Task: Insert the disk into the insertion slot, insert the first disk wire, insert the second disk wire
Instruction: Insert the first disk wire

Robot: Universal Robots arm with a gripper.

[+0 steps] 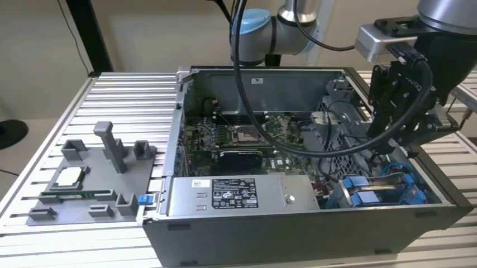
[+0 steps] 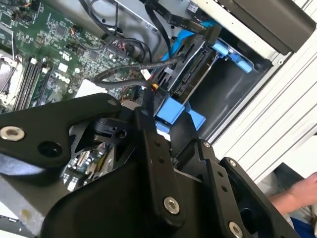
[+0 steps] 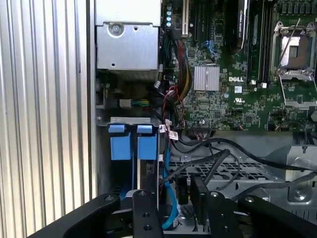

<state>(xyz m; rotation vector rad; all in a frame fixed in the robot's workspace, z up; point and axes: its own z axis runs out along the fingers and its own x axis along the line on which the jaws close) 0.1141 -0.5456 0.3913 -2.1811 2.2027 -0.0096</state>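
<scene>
Your gripper (image 1: pixel 402 142) hangs above the open computer case (image 1: pixel 298 234), right over the drive corner. It is open and not clamped on anything. The disk (image 3: pixel 147 148) looks to be seated in the slot (image 1: pixel 408 190), with its blue tabs facing out near the power-supply box (image 3: pixel 128 47), so count the first step as probably done. The wires seem to be what is left. In the second wrist view a black wire (image 2: pixel 121 74) loops loose just beside the disk's edge, its end close to the gripper and apparently not plugged in.
</scene>
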